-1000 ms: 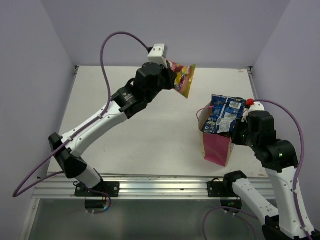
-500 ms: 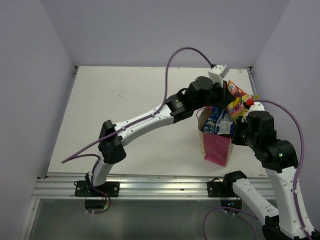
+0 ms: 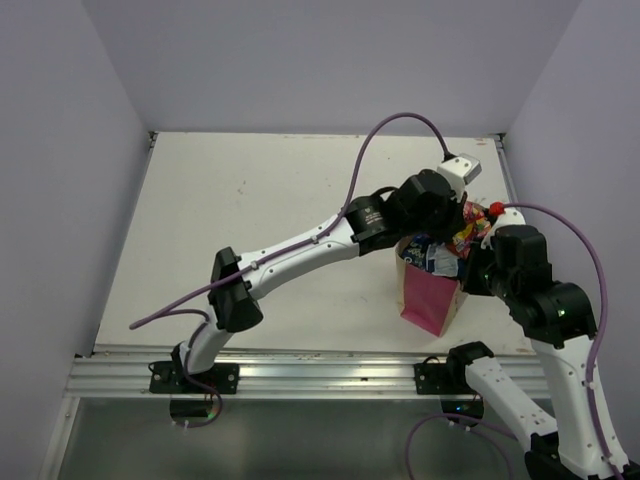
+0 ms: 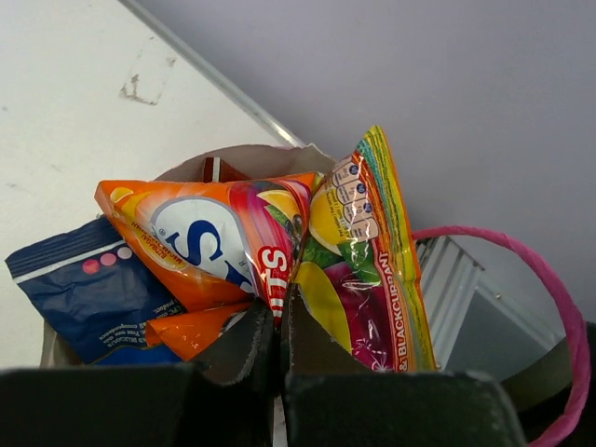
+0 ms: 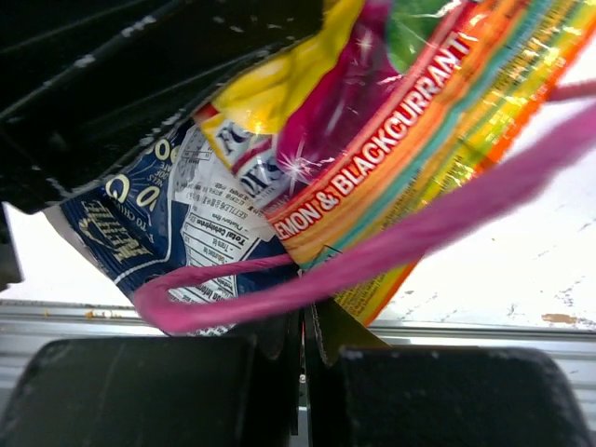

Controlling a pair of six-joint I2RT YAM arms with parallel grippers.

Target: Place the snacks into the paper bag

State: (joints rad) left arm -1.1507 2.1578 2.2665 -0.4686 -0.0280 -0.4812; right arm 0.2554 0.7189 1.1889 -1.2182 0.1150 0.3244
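The paper bag point(image 3: 428, 297) stands upright at the right, magenta at its base. My left gripper point(image 3: 456, 226) is shut on the pink-yellow candy packet point(image 3: 468, 230) and holds it in the bag's mouth. In the left wrist view the candy packet point(image 4: 365, 270) lies beside an orange packet point(image 4: 191, 244) and a blue-white packet point(image 4: 86, 300) inside the bag's rim point(image 4: 250, 154). My right gripper point(image 3: 472, 268) is shut on the bag's right rim. In the right wrist view, the pink cord handle point(image 5: 419, 244) crosses the candy packet point(image 5: 419, 102) and the blue-white packet point(image 5: 172, 237).
The white table point(image 3: 260, 220) ends at a metal rail point(image 3: 300, 372) at the front. Purple walls point(image 3: 60, 150) close in the left, back and right sides. My left arm point(image 3: 300, 250) stretches across the table toward the bag.
My left arm swung right from the back middle of the table and lowered the candy packet into the bag's mouth. The right arm stayed at the bag's rim.
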